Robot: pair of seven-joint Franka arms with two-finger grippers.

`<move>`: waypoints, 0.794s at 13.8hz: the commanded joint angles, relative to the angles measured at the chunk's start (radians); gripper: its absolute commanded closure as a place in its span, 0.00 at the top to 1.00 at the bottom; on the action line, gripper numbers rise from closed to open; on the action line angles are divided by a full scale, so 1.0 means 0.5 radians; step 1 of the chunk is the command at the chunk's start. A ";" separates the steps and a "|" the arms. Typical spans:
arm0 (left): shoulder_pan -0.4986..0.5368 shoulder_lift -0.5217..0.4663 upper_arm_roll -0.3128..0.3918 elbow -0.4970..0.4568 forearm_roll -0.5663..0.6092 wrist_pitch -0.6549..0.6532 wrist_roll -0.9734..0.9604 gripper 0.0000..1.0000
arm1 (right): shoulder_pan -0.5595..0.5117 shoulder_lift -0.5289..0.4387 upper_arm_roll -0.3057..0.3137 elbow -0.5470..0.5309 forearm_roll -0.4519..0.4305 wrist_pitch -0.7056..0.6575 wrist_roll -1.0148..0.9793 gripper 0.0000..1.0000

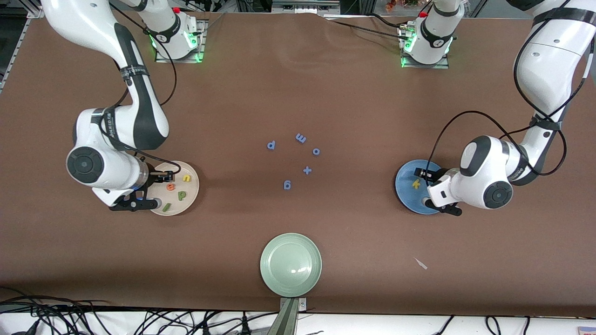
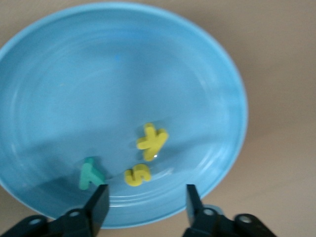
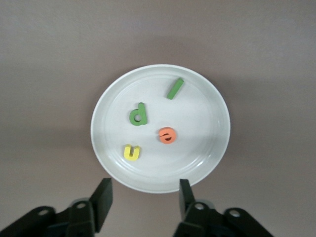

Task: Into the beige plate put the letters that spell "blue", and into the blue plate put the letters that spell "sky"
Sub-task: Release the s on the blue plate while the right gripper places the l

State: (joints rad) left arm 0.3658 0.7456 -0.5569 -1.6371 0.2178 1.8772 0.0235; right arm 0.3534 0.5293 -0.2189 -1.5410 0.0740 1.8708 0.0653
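**Both words lie in their plates, grippers hanging empty above**

The round cream-beige plate (image 1: 192, 197) sits toward the right arm's end of the brown worktop (image 1: 298, 93). In it lie the dark green foam d (image 3: 138, 114), the thin olive-green l bar (image 3: 175, 89), the yellow u (image 3: 132, 152) and the orange e (image 3: 167, 135), all apart from one another. The right gripper (image 3: 143, 200) hangs just over the plate's rim, its fingers spread with nothing between them.

The round medium-blue plate (image 1: 406, 186) sits toward the left arm's end. It holds the yellow foam k (image 2: 152, 141), the yellow s (image 2: 137, 175) just beside it and the teal-green y (image 2: 90, 173) a little apart. The left gripper (image 2: 146, 205) hovers over this plate's edge, fingers parted and empty.

Mid-worktop, between the two plates, five small all-blue foam pieces (image 1: 294, 160) lie in a loose ring, the plus sign (image 1: 307, 170) at about 4 o'clock in it. A pale green round plate (image 1: 291, 264) rests at 6 o'clock from the ring, nearest the front camera. A small pale scrap (image 1: 421, 264) lies at 3 o'clock from that plate. Nothing lies across either filled plate.
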 commanded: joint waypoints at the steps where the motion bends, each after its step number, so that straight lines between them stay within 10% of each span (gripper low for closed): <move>1: -0.005 -0.162 -0.055 -0.002 -0.046 -0.060 -0.034 1.00 | -0.010 -0.006 0.002 0.204 0.039 -0.213 -0.005 0.71; 6: -0.005 -0.536 -0.119 0.028 -0.049 -0.253 -0.133 1.00 | -0.016 -0.022 -0.013 0.544 0.024 -0.630 -0.017 1.00; 11: 0.008 -0.788 -0.153 0.157 -0.052 -0.511 -0.108 1.00 | -0.130 -0.340 -0.019 0.548 0.033 -0.808 -0.032 1.00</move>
State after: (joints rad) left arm 0.3642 0.3966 -0.6279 -1.5821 0.2165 1.6756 -0.0343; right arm 0.3319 0.4376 -0.2396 -1.2422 0.0743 1.5037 0.0657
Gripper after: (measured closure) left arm 0.000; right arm 0.000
